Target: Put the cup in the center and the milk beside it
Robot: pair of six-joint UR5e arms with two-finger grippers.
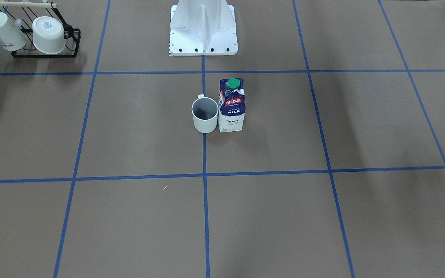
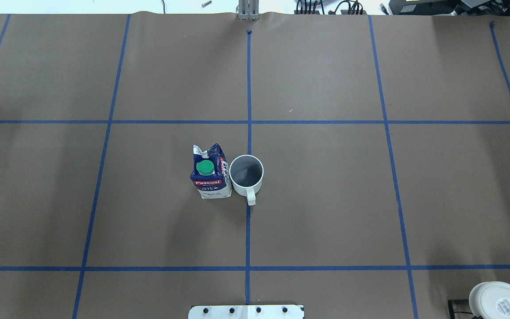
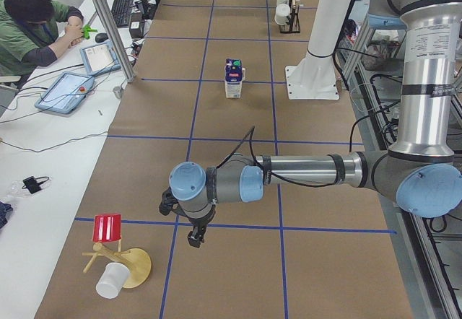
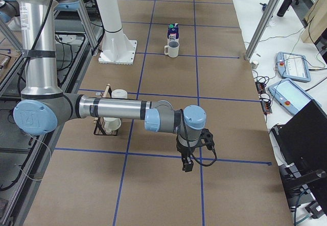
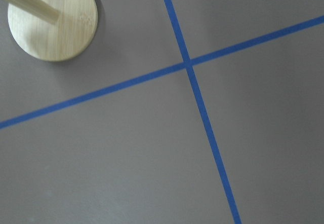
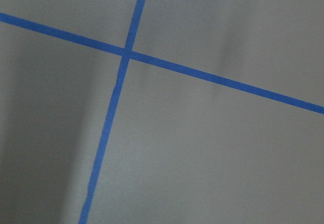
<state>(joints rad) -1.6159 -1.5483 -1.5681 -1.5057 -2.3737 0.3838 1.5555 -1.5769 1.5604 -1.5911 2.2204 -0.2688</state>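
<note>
The plain white cup (image 1: 205, 116) stands upright on the blue tape line that splits the center (image 2: 317, 195), handle toward the robot. It also shows in the overhead view (image 2: 246, 174) and the right side view (image 4: 172, 48). The milk (image 1: 231, 106) stands upright right beside it, almost touching, on the robot's left side (image 2: 210, 173) (image 3: 233, 79). Both arms are far from them at the table's ends. The left gripper (image 3: 195, 238) and the right gripper (image 4: 187, 165) hang over bare paper. I cannot tell whether they are open or shut.
A black rack (image 1: 46, 48) with two white cups lies at the robot's right (image 4: 110, 118). A wooden stand (image 3: 119, 258) with a red and a white cup is near the left gripper; its base shows in the left wrist view (image 5: 53, 21). The robot's base (image 1: 203, 31). An operator (image 3: 36, 23).
</note>
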